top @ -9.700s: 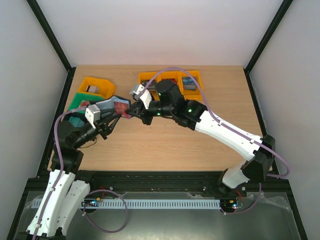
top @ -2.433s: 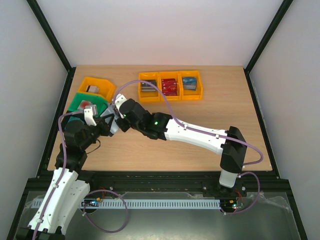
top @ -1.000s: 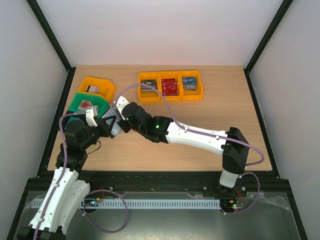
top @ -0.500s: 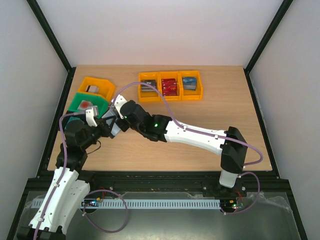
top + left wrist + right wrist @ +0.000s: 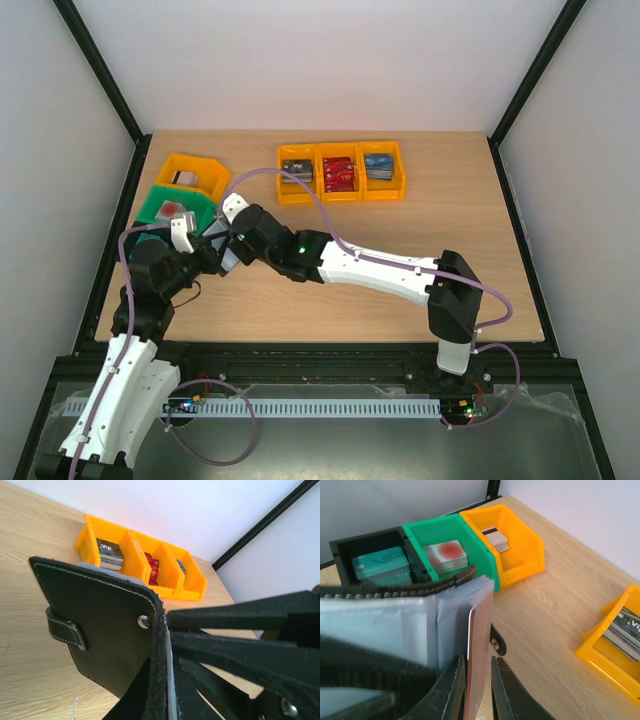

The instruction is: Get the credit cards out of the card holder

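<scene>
Black leather fills the left wrist view: the card holder (image 5: 100, 625) is held upright off the table (image 5: 450, 205) at its left side, snap tab (image 5: 65, 629) hanging loose, its lower edge clamped in the left gripper (image 5: 207, 250). Compared with half a second ago, the right arm has swung its elbow a little to the left and pressed its wrist closer to the holder, so the right gripper (image 5: 476, 692) now sits right at the open mouth of the grey-blue pockets. Its fingers stand one on each face of a reddish card (image 5: 479, 650) that sticks out of the last pocket, and they are still closing on it, which reads as a pinch being made and not yet finished. For the task, the reaching part of this extraction seems over and the rest of the pinch and the pull are what remain; the left claw needs to hold firm while the card slides out. Just beyond the holder sit a black bin (image 5: 340, 550), a green bin (image 5: 487, 560) and an orange bin (image 5: 527, 562) with cards in them, and the row of three orange bins (image 5: 342, 197) at the far middle also holds stacks.
</scene>
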`<action>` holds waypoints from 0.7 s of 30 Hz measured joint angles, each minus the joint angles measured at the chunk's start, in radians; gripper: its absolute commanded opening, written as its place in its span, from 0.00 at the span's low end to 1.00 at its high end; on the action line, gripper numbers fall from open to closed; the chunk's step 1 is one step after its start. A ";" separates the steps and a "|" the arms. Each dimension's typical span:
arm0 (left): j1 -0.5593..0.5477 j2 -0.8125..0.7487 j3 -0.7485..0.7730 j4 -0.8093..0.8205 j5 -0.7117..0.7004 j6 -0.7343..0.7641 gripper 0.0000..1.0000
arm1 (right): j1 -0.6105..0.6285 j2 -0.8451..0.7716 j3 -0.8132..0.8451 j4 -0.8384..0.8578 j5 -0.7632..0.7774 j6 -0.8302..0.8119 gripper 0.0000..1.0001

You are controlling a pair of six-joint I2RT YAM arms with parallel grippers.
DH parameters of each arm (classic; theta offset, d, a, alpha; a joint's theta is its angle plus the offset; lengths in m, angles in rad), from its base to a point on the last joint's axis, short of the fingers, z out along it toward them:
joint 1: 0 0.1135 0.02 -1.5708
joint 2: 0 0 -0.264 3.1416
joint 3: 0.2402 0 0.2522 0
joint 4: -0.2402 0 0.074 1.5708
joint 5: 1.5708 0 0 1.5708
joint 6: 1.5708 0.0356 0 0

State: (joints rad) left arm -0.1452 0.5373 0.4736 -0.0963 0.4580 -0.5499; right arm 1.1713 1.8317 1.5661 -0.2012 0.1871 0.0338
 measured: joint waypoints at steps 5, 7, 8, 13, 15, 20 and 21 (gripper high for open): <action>0.000 -0.002 0.000 0.002 0.011 0.008 0.02 | 0.000 0.033 0.048 -0.007 0.025 0.000 0.07; 0.000 -0.002 0.000 0.002 0.016 0.008 0.02 | 0.000 0.043 0.056 -0.009 0.032 0.000 0.02; 0.000 -0.002 0.000 0.002 0.017 0.008 0.02 | 0.000 0.048 0.059 -0.009 0.034 0.002 0.02; 0.000 -0.002 0.000 0.001 0.018 0.010 0.02 | 0.001 0.053 0.061 -0.011 0.042 0.008 0.02; 0.000 -0.002 0.000 0.001 0.016 0.011 0.02 | 0.001 0.053 0.064 -0.015 0.043 0.009 0.02; 0.000 0.000 -0.010 0.002 0.000 0.011 0.02 | 0.001 0.052 0.087 -0.046 0.025 0.015 0.02; 0.000 0.000 -0.014 0.002 -0.005 0.008 0.02 | 0.001 0.051 0.088 -0.048 0.017 0.017 0.02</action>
State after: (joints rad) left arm -0.1452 0.5377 0.4599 -0.0944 0.4534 -0.5415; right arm 1.1721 1.8824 1.6543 -0.2497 0.2039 0.0505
